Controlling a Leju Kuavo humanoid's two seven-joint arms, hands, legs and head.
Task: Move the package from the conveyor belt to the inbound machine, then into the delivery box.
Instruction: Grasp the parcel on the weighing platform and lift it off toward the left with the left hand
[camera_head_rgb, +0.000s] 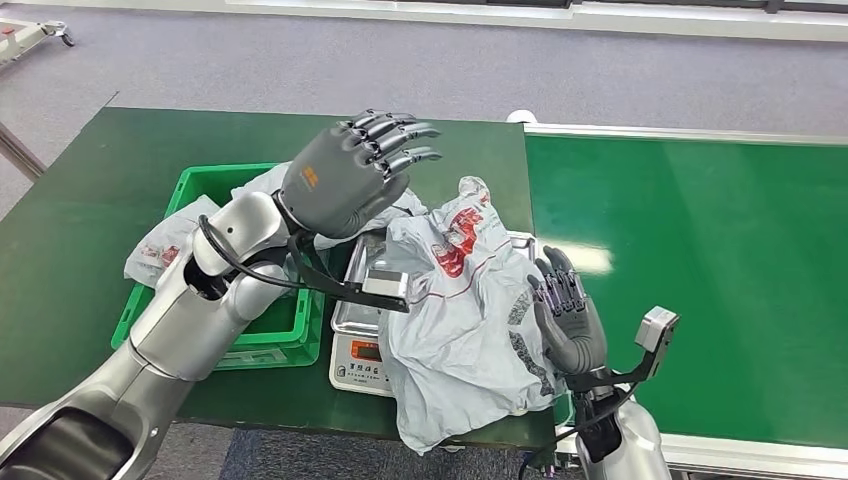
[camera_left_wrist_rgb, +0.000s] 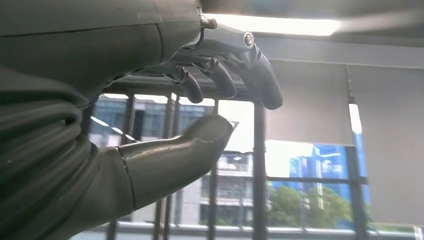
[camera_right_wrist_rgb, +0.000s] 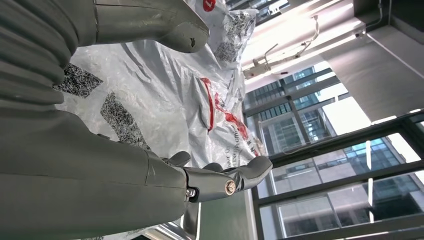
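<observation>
A crumpled grey package with red print lies over the steel pan of the inbound scale and hangs past the table's front edge. My right hand stands at its right side, fingers up and apart, touching the plastic. In the right wrist view the package lies between the thumb and the fingers of that hand, which are not closed on it. My left hand is raised above the scale and the green delivery box, fingers spread and holding nothing. The left wrist view shows this hand empty against windows.
Another grey package lies over the left wall of the green box. The green conveyor belt runs along the right, with a metal rail at its near edge. The dark green table extends to the left and back.
</observation>
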